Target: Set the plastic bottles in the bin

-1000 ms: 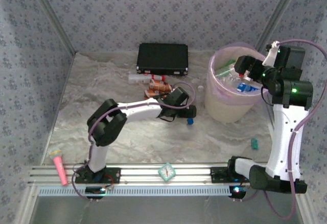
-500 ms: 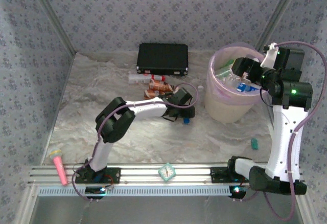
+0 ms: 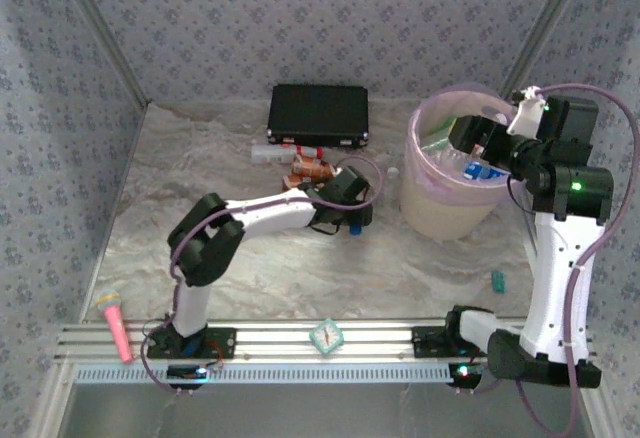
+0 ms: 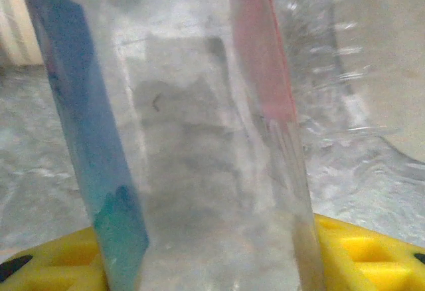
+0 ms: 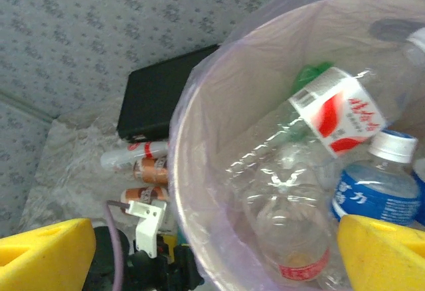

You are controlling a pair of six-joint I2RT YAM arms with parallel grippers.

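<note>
Left hand (image 3: 352,220) is down at mid-frame on the bench (image 3: 150,178) in the top camera, just below and right of the orange-brown bottles (image 3: 310,170), and from up there its own wrist covers what sits between the fingers. Switch to the left wrist camera and there it is: a clear bottle (image 4: 199,145), blue label down its left side, red down its right, with the yellow pads (image 4: 46,264) snug against both flanks at the bottom edge, so the hand is clamped on it. Its long axis runs from the bottom of the frame to the top, leaning a touch left; which end carries the cap I can't tell. Right hand (image 3: 468,140) hangs over the bin (image 3: 430,213) at upper right, fingers spread wide with nothing between them. Its wrist camera looks down into the pink-lined bucket far more plainly than the top view does. A red-and-white-labelled bottle (image 5: 335,108) lies on a diagonal, lower left up to the right. Beside it are a blue-labelled bottle (image 5: 378,194), white cap aimed up the frame, a red-banded clear bottle (image 5: 289,228) and a scrap of green bottle (image 5: 309,75). Left of the rim, below the black case (image 5: 156,92), a white bottle (image 5: 133,153) and the orange-brown pair lie roughly left to right.
</note>
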